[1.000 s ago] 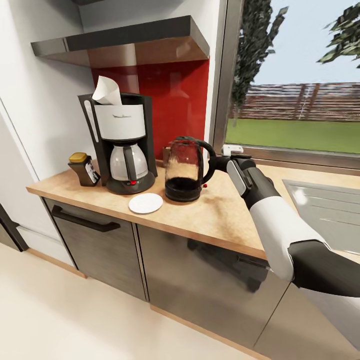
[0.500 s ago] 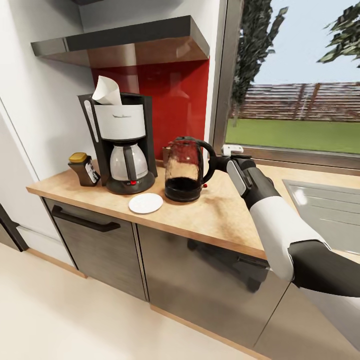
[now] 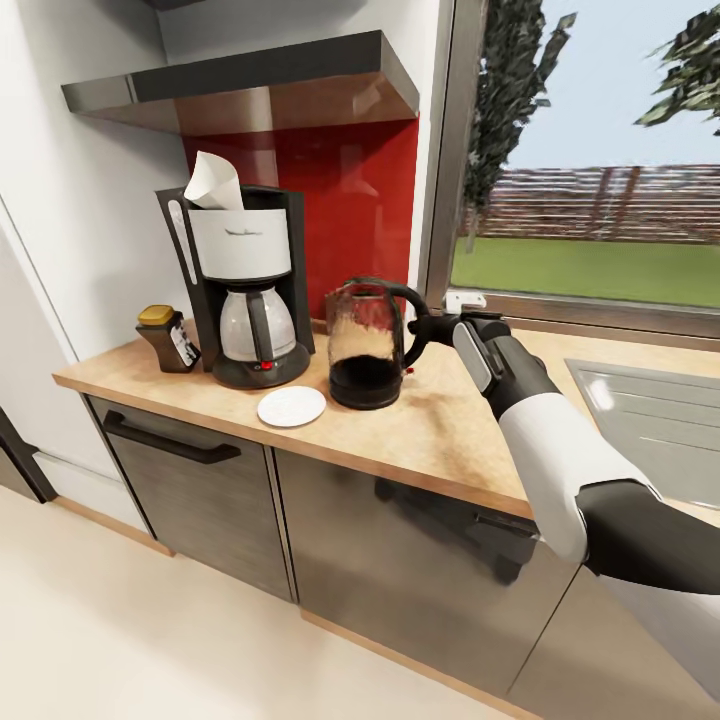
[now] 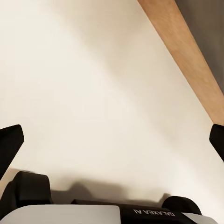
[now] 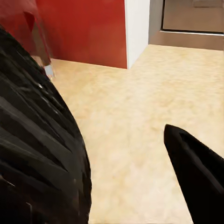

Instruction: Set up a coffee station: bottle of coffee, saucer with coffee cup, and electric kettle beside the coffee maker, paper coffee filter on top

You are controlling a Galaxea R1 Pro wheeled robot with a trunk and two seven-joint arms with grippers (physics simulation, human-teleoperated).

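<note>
Right gripper (image 3: 425, 328) is pinching the electric kettle (image 3: 365, 343) by its handle, beside the coffee maker (image 3: 245, 285); left gripper (image 4: 112, 140) fingers are hanging spread.

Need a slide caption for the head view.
Right end effector at the electric kettle handle, beside the coffee maker and bare saucer.

A white forearm shell is showing between black joint sections on the right arm (image 3: 560, 450), a grey panel near the wrist; the left gripper (image 4: 112, 140) is showing black fingertips and a white "GALAXEA AI" housing
</note>
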